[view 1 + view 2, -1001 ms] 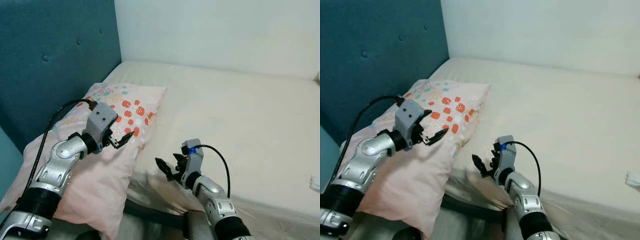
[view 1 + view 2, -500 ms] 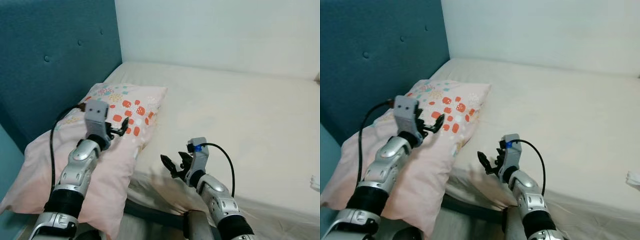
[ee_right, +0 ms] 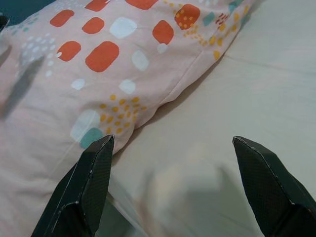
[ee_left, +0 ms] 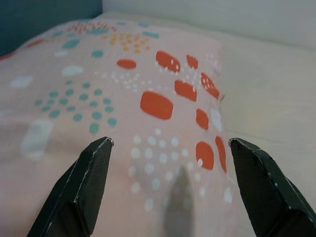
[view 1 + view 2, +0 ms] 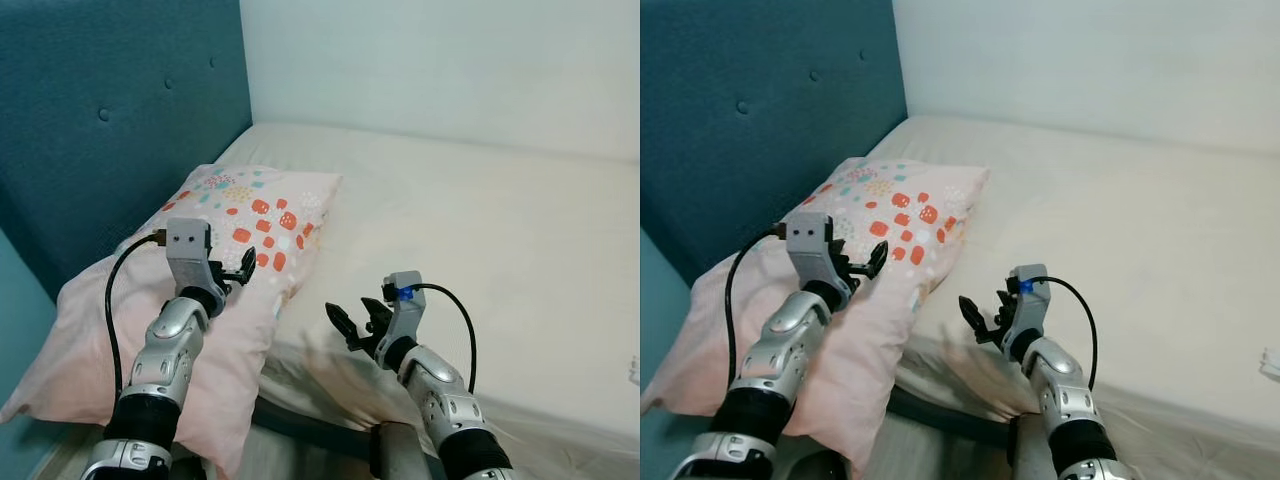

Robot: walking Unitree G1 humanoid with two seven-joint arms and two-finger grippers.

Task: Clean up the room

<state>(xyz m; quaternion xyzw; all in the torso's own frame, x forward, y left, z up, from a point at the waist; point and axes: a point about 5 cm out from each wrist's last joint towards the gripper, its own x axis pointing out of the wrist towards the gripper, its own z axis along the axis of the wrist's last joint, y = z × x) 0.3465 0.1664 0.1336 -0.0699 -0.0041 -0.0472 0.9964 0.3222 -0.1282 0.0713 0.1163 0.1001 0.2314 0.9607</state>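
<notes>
You are approaching the pillow [image 5: 200,300], lying directly beneath the left gripper [image 5: 243,266], whose fingers are spread; the right gripper [image 5: 352,322], also spread, is hovering beside its edge. Next, lower and pinch.

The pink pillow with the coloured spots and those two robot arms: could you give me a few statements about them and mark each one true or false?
1. The pink pillow with orange and teal spots lies beside the teal padded headboard. True.
2. The left gripper is shut on the pillow. False: its fingers are spread open above the pillow, holding nothing.
3. The right gripper is open over the cream mattress, near the pillow's edge. True.
4. The pillow lies in the middle of the mattress. False: it is at the head end, hanging partly over the bed's side.
5. A folded blue blanket covers the mattress. False: the mattress surface is plain cream.
</notes>
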